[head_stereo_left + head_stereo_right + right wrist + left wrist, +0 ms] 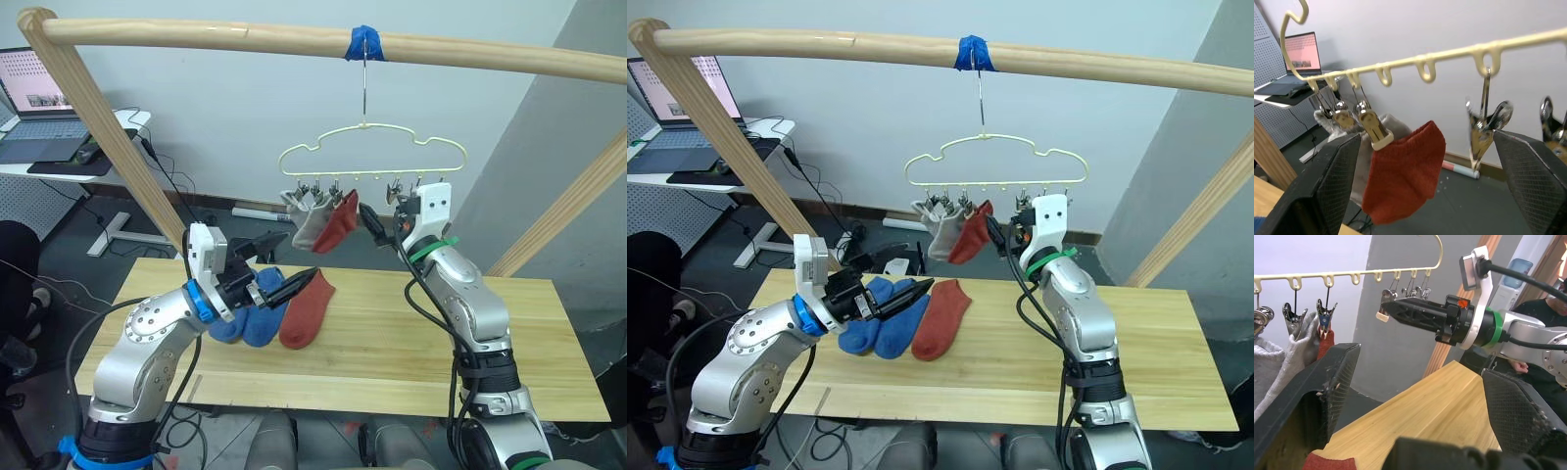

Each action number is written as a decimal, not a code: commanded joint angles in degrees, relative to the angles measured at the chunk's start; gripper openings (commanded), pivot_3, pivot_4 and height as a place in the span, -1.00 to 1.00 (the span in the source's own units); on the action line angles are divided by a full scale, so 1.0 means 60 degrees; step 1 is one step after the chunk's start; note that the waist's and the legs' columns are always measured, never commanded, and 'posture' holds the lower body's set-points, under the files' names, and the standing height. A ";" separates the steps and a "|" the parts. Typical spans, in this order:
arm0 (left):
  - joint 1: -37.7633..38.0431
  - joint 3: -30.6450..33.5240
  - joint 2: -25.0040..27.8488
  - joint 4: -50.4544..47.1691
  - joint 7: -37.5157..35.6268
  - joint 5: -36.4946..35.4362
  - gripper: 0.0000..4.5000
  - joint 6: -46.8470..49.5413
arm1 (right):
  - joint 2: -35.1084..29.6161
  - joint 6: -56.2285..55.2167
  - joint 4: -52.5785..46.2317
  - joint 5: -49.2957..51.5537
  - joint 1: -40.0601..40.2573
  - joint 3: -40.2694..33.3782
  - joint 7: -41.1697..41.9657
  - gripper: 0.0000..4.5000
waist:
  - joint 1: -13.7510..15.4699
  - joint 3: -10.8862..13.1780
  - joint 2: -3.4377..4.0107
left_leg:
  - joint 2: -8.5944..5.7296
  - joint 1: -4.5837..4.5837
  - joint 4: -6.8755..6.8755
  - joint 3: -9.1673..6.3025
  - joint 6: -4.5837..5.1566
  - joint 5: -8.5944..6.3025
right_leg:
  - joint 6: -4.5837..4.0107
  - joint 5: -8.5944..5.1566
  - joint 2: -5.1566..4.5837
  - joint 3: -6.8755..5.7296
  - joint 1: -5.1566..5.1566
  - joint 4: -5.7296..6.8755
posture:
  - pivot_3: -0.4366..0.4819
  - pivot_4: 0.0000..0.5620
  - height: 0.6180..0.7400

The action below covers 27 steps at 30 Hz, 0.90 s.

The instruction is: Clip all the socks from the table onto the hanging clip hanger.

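The pale-yellow clip hanger (372, 147) hangs by its hook from the taped wooden rail. Light grey socks (307, 223) and one rust-red sock (338, 223) hang from its left clips. On the table (392, 343) lie two blue socks (253, 318) and a rust-red sock (306, 313) side by side. My left gripper (303, 257) is open and empty high above the table. My right gripper (377, 211) is raised to the clip row, right of the hanging red sock (1403, 176). It is open, with an empty clip (1484, 132) between its fingers.
The round wooden rail frame (196, 34) spans overhead, with slanted posts at both sides of the table. A desk with a laptop (39, 88) stands at the far left, and cables lie on the floor behind. The table's right half is bare wood.
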 commanded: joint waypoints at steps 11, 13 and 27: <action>-0.0129 0.0109 -0.0167 -0.0271 0.0126 0.0005 1.00 -0.0190 | 0.0014 0.0004 -0.0249 -0.0027 -0.0016 -0.0122 -0.0190 0.99 | 0.0002 -0.0003 0.0000 | 0.0000 0.0000 0.0003 -0.0001 0.0000 0.0001 | -0.0001 -0.0001 0.0000 -0.0001 0.0000 0.0007 | 0.17 -0.59 1.00; -0.0080 0.0119 -0.0143 -0.0229 0.0056 0.0007 1.00 -0.0232 | 0.0003 0.0028 -0.0239 -0.0016 -0.0029 -0.0148 -0.0232 0.99 | 0.0003 -0.0003 0.0000 | 0.0000 0.0001 0.0003 -0.0001 0.0000 0.0001 | -0.0001 -0.0001 0.0001 -0.0002 0.0000 0.0008 | 0.17 -0.59 1.00; -0.0123 -0.0005 -0.0224 -0.0264 -0.0052 0.0077 1.00 -0.0275 | 0.0422 -0.0226 -0.0231 0.0116 -0.0227 -0.0095 -0.0251 0.99 | -0.0016 -0.0003 0.0000 | 0.0001 0.0002 0.0005 -0.0002 0.0000 0.0001 | -0.0002 0.0000 0.0002 -0.0002 0.0000 0.0011 | 0.13 -0.58 1.00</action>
